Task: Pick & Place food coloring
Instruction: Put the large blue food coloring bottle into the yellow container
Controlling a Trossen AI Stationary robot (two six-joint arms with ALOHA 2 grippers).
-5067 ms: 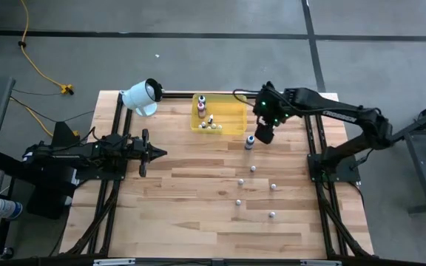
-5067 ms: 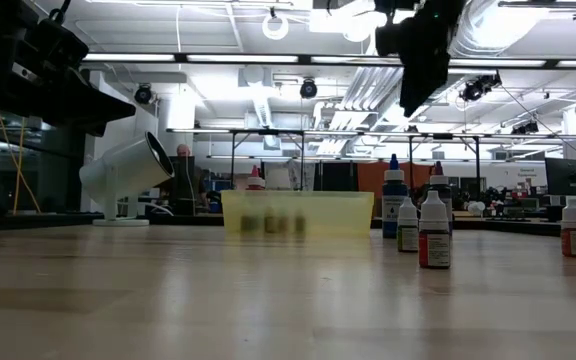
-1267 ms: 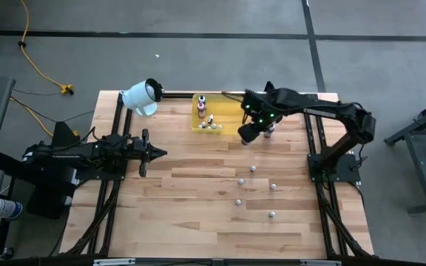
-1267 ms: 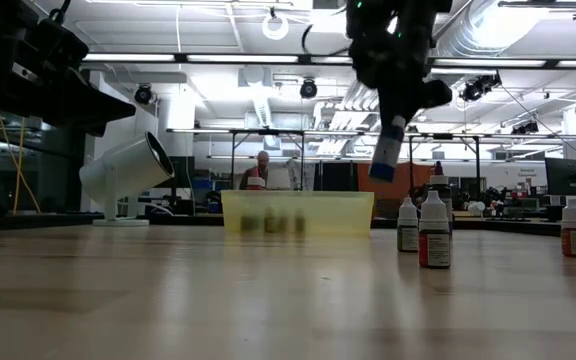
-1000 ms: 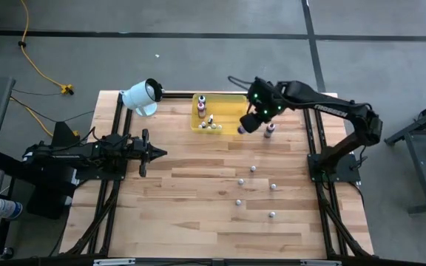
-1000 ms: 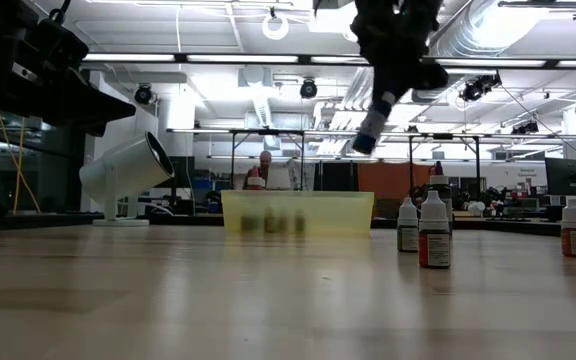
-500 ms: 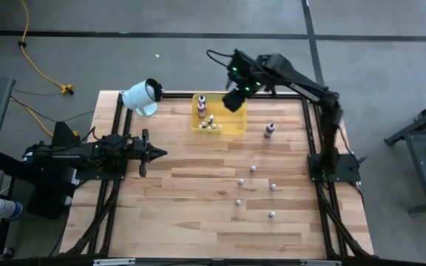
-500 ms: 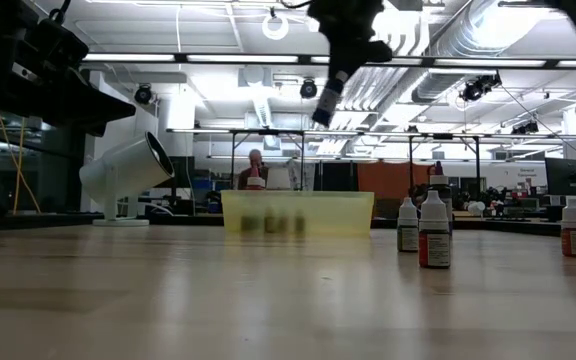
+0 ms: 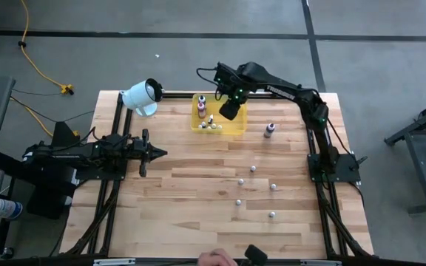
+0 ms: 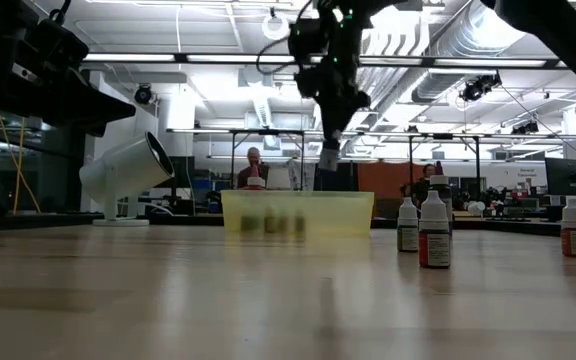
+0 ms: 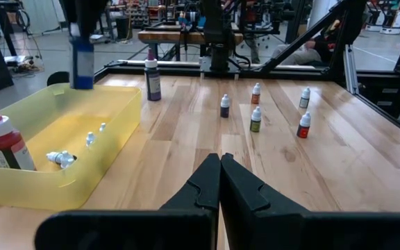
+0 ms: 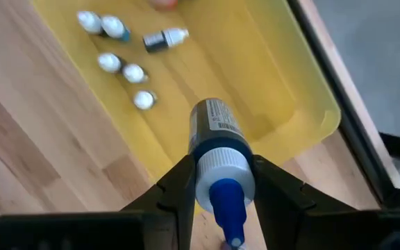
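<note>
The right pincer (image 12: 217, 182) grips a blue-capped food coloring bottle (image 12: 217, 149), suspended above the yellow tray (image 9: 234, 127). Inside the tray lie several small dropper bottles (image 12: 122, 67); a red-capped bottle (image 11: 1, 142) stands upright there. Five small bottles (image 9: 252, 168) stand on the surface well clear of the tray. The left pincer (image 11: 219, 173) is closed and empty, well apart from the tray.

From my high view I see grey concrete floor (image 9: 124, 59) around the tabletop (image 9: 198, 214), with a yellow cable (image 9: 39, 63) at upper left. The low view shows ceiling strip lights (image 10: 188, 58), ducts (image 10: 488, 30) and workbenches (image 10: 268, 160) behind.
</note>
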